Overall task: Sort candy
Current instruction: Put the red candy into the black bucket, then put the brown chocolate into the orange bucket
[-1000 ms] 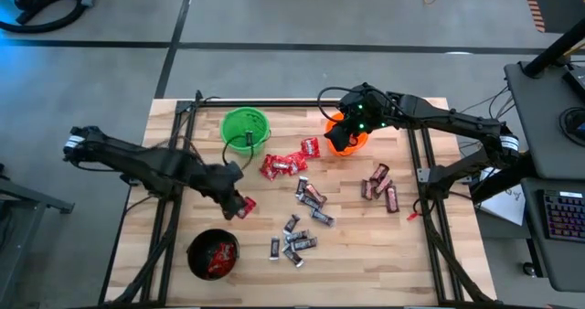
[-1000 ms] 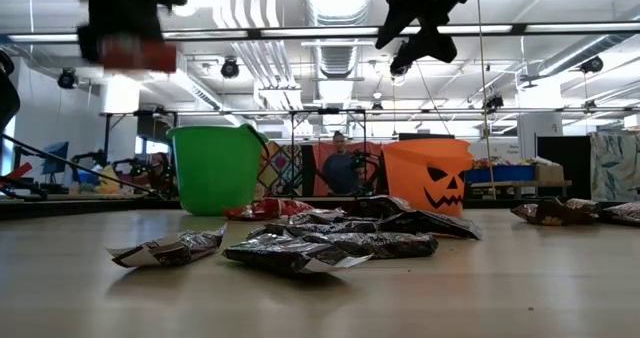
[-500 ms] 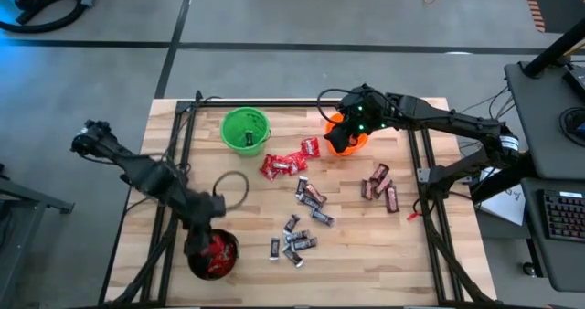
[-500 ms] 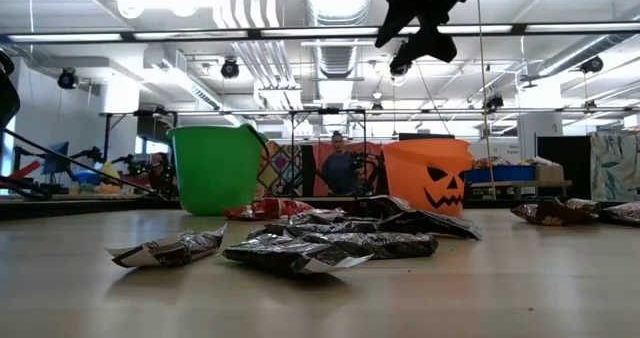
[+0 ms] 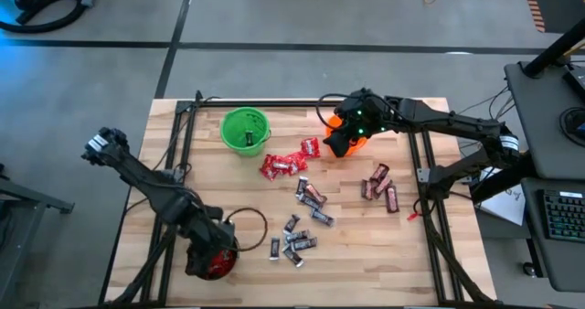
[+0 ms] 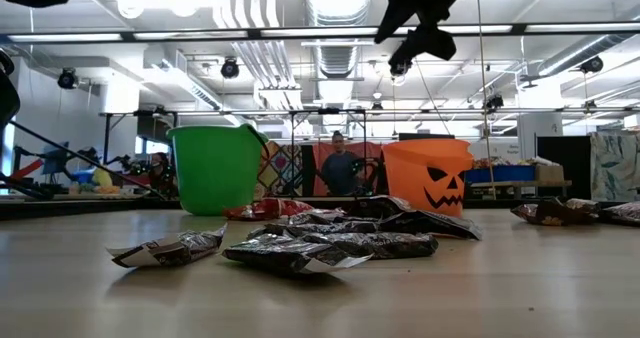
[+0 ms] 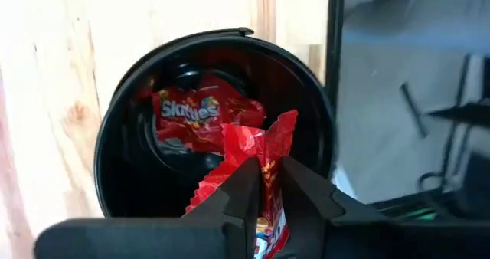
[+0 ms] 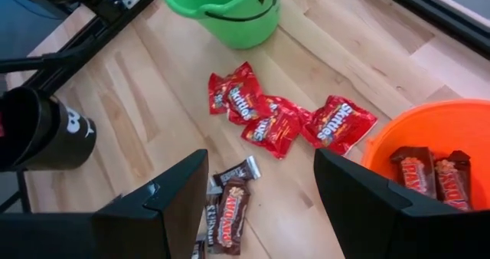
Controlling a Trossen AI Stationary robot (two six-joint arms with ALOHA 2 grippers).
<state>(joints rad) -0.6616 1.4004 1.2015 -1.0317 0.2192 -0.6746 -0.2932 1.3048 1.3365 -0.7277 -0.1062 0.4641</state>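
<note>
Red packet pinched over the black bucket; other claw spread above the orange bucket.

The left gripper (image 7: 264, 184) is held over the black bucket (image 7: 122, 136) near the table's front left corner, its fingers pinched on a red candy packet (image 7: 253, 148); more red packets (image 7: 195, 117) are seen inside that bucket. The right gripper (image 8: 260, 205) is held with fingers spread wide and nothing between them, above the orange bucket (image 5: 355, 143) near the back edge, in which brown bars (image 8: 425, 173) are seen. A green bucket (image 5: 246, 130) is placed near the back edge, left of the orange one. Loose candy is spread on the table (image 5: 439, 254): red packets (image 5: 283, 165) between the two back buckets, black-silver bars (image 5: 294, 240) toward the front edge, brown bars (image 5: 379, 186) toward the right edge.
</note>
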